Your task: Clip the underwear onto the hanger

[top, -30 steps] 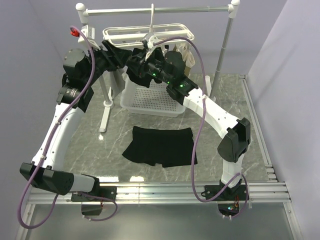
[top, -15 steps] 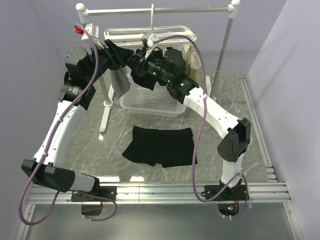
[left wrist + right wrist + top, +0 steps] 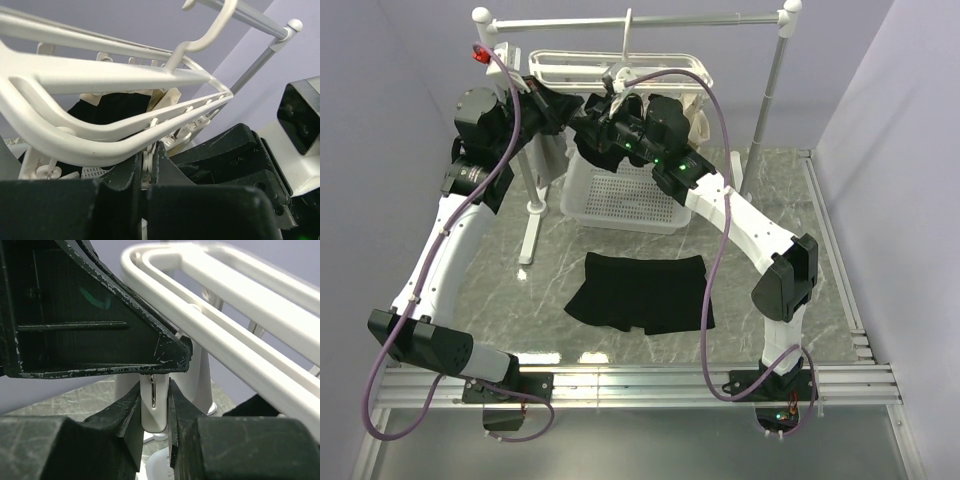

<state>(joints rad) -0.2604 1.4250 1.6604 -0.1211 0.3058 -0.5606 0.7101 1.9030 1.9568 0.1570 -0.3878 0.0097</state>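
The underwear (image 3: 640, 292), black boxer-style shorts, lies flat on the table in front of the basket. The hanger (image 3: 620, 68), a white bar frame, hangs by its hook from the rail. Both grippers are up at its near side, close together. My left gripper (image 3: 566, 108) (image 3: 147, 152) is shut on a white clip peg (image 3: 146, 167) under the frame (image 3: 100, 75). My right gripper (image 3: 610, 108) (image 3: 154, 390) is shut on a white clip peg (image 3: 154, 415), right under the left gripper's black finger (image 3: 100, 325). More black cloth (image 3: 592, 150) (image 3: 115, 107) hangs below the frame.
A grey rail stand (image 3: 650, 20) with white knobs carries the hanger. A white perforated basket (image 3: 620, 195) stands below it. A tan garment (image 3: 698, 115) hangs at the frame's right end. The stand's white foot (image 3: 528, 235) rests left of the basket.
My left gripper has shut on a clip peg, and the left arm has moved a little to the right. The right gripper keeps its hold. The underwear on the table has not moved.
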